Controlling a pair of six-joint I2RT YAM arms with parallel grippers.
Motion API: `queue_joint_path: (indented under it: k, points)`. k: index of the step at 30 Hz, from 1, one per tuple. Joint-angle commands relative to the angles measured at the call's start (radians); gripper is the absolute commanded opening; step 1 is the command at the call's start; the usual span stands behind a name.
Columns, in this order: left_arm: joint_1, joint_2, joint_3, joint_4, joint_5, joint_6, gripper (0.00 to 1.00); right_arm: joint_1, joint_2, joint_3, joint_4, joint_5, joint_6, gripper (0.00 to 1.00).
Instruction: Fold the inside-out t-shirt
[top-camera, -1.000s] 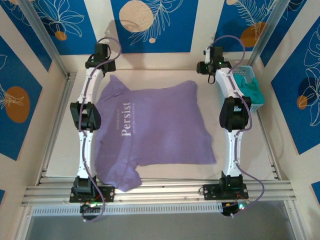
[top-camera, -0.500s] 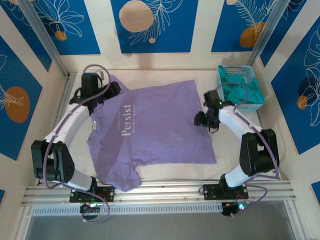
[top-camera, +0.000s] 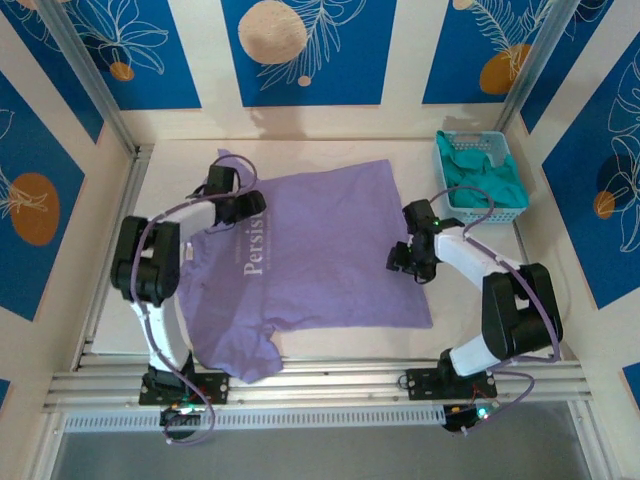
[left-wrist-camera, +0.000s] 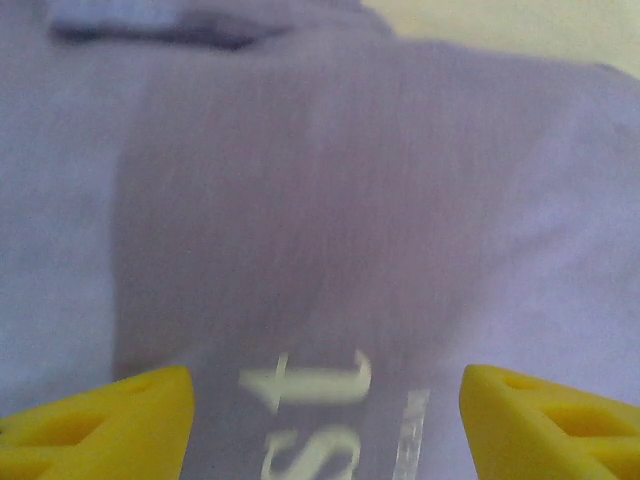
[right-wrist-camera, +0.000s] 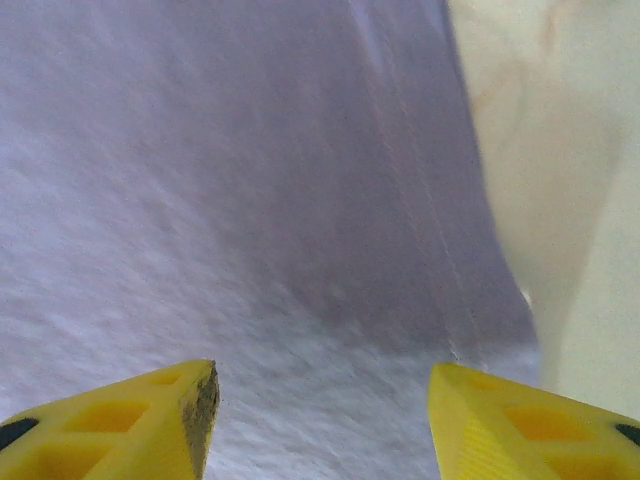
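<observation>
T-shirt (top-camera: 320, 250) lies spread flat, left jaws apart over its lettering (left-wrist-camera: 305, 385), right jaws apart at its side edge.

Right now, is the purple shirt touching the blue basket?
Apart. The top external view shows a strip of bare table between the t-shirt and the basket.

One lavender t-shirt (top-camera: 330, 250) lies on one table (top-camera: 350, 342) beneath two grippers, the left gripper (top-camera: 248, 207) and the right gripper (top-camera: 400, 258). They are carried by two arms, the left arm (top-camera: 150, 275) and the right arm (top-camera: 515, 310). Each gripper shows two yellow fingers (left-wrist-camera: 110, 420) in its wrist view, four in all. One white word (top-camera: 255, 248) is printed on the shirt beside the left gripper. One pale blue basket (top-camera: 522, 205), out beyond the right gripper, holds teal cloth (top-camera: 480, 175); how many pieces it holds is unclear.
</observation>
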Motion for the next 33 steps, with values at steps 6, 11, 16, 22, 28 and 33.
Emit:
queue_joint_path:
  k: [6,11,16,22,28,33]
  points:
    - [0.008,0.161,0.188,-0.080,0.006,0.030,0.70,0.013,0.282,0.289,0.221,-0.217,-0.005,0.57]
    - [0.008,0.230,0.270,-0.136,0.014,0.029,0.70,-0.031,0.510,0.495,0.157,-0.278,0.041,0.52]
    - [0.007,0.321,0.411,-0.212,0.039,0.028,0.70,-0.083,0.650,0.658,0.096,-0.318,0.065,0.46]
    - [0.006,0.491,0.753,-0.360,0.039,0.051,0.70,-0.144,0.803,0.911,0.021,-0.293,0.057,0.44]
    - [0.006,0.568,1.125,-0.536,0.065,0.074,0.72,-0.171,0.739,0.990,-0.053,-0.235,-0.047,0.45]
    - [-0.010,0.177,0.659,-0.316,0.091,0.033,0.73,-0.160,0.352,0.489,0.018,-0.170,-0.037,0.54]
